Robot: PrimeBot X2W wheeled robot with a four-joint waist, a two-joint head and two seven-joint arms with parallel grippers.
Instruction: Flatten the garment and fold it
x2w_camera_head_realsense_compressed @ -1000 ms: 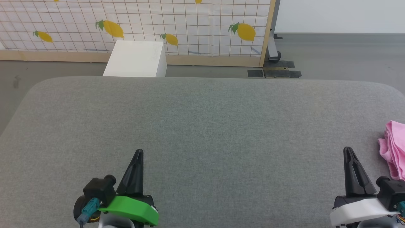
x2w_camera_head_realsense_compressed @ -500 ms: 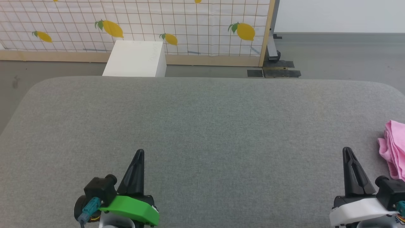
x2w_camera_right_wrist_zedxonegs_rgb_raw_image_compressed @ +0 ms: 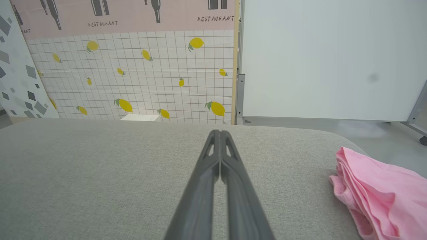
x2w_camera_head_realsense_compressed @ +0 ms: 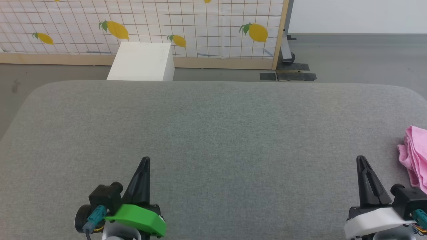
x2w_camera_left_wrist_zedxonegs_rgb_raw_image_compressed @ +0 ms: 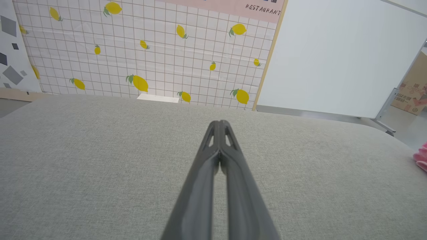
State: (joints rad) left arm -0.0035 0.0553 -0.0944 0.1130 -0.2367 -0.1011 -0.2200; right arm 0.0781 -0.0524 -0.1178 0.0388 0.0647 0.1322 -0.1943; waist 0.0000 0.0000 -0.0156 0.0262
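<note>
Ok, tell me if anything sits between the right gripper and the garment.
Nothing visible does. The garment lies bunched on the grey surface, to the right of the shut right gripper, with bare surface between them.

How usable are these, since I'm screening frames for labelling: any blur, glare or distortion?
Head view: even soft light, no glare, sharp; the garment is cut by the right edge. Left wrist view: the left gripper blurs toward the bottom edge, and the far edge of the table looks bowed, likely the wide lens. Right wrist view: the right gripper blurs likewise; garment sharp.
</note>
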